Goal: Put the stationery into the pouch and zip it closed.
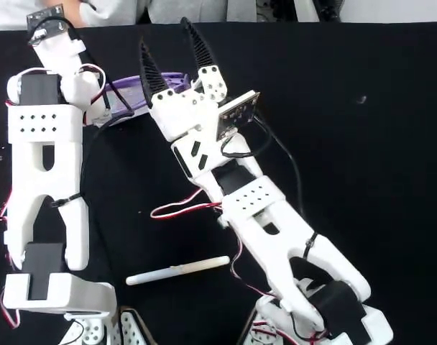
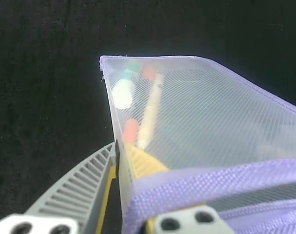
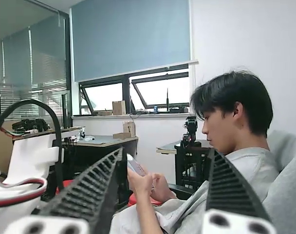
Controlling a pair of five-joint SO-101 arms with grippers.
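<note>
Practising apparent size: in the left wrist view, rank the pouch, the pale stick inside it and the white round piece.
1. pouch
2. pale stick
3. white round piece, clearly smallest
</note>
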